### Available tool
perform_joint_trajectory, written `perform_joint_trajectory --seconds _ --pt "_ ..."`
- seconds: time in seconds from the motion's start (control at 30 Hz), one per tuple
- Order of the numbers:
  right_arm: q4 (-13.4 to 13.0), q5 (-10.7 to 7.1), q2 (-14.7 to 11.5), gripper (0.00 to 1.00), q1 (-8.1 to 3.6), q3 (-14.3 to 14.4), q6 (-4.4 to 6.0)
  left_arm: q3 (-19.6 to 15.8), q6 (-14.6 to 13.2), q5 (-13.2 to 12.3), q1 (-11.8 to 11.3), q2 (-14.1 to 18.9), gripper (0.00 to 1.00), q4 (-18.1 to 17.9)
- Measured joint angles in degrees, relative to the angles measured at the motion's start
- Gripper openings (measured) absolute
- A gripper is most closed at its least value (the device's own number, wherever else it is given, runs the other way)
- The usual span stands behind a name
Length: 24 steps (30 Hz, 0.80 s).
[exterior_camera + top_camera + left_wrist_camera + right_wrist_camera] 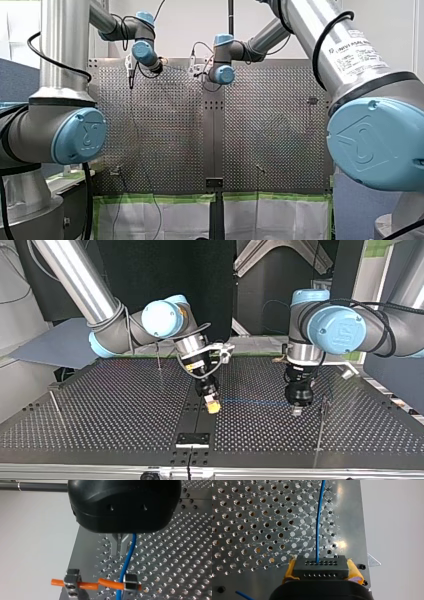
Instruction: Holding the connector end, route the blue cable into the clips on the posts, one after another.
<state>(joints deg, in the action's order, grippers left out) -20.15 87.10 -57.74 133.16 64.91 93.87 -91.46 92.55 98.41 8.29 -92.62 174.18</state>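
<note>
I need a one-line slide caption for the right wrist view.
Right gripper, yellow pads, shut on the black connector; the blue cable runs ahead over the perforated table.

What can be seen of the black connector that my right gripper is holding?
The connector is a small black rectangular block, plastic by its look, with two rows of small round holes. It sits square in the grip, clamped at both ends between the yellow pads of my right gripper. The blue cable leaves a hole in the row farther from the gripper and runs straight ahead above the perforated table.
</note>
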Motion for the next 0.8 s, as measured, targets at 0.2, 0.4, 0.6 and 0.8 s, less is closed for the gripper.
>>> perform_joint_trajectory --seconds 0.2,0.4,0.6,0.8 --pt "0.0 0.01 0.0 0.00 -0.03 0.0 -0.05 0.0 -0.2 1.0 0.1 0.0 0.40 0.3" --pt "0.0 0.01 0.0 0.00 -0.03 0.0 0.00 0.0 -1.0 2.6 0.4 0.1 0.35 1.0" --pt "0.0 0.00 0.0 0.00 0.02 0.0 0.01 0.0 -1.2 3.1 0.8 0.7 0.08 1.2" --pt "0.0 0.00 0.0 0.00 0.04 0.0 0.02 0.0 -1.2 3.0 1.0 0.8 0.00 1.2"
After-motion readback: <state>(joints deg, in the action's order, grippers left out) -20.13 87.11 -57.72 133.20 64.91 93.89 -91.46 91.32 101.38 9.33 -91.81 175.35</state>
